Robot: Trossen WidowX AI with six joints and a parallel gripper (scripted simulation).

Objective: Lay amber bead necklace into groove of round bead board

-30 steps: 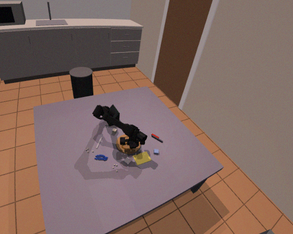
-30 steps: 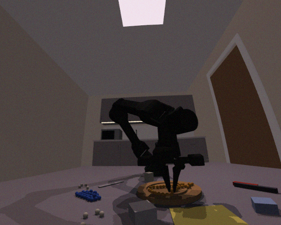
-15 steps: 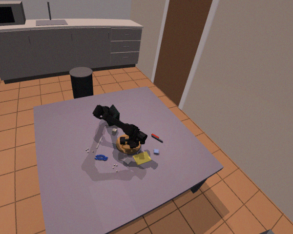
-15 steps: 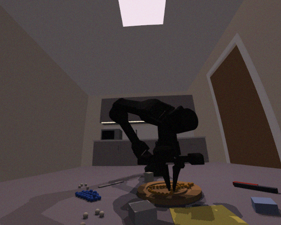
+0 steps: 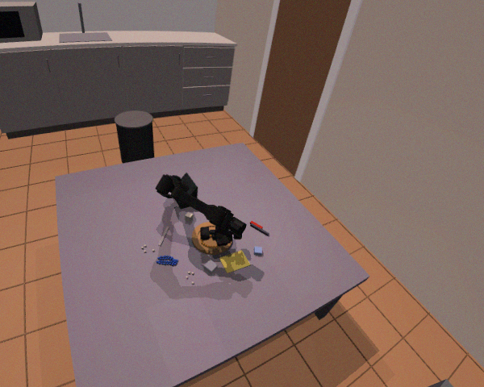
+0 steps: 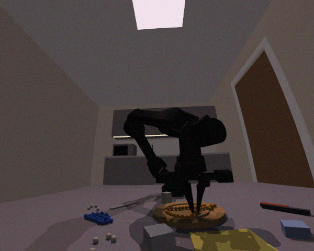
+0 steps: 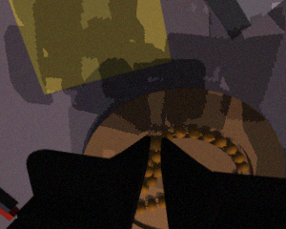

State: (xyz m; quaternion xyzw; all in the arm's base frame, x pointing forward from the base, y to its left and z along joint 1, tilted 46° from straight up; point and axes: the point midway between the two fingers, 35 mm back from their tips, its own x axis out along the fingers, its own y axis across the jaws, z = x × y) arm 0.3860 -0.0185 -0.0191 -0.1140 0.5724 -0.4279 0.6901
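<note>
The round bead board [image 5: 197, 244] [image 6: 219, 216] [image 7: 272, 143] lies on the table under the arm. The amber bead necklace [image 6: 178, 208] [image 7: 221, 142] lies on it: an arc of beads follows the curved groove line on one side in the wrist view, while another strand cuts inward between the fingers. Some beads at the right in the exterior view lie outside the ring. My gripper [image 6: 195, 213] [image 7: 155, 142] points down, low at the board, its tips nearly together and shut on a bead of the necklace. The fingers hide part of the necklace and groove.
A yellow sheet [image 5: 234, 261] [image 6: 233, 239] and grey block [image 5: 210, 266] [image 6: 159, 237] lie close to the board. Around are a blue bead necklace [image 5: 167, 260] [image 6: 99, 218], blue block [image 5: 258, 251], red-and-black stick [image 5: 256, 225], pale cube [image 5: 189, 215], thin rod [image 5: 164, 236] and several loose pale beads.
</note>
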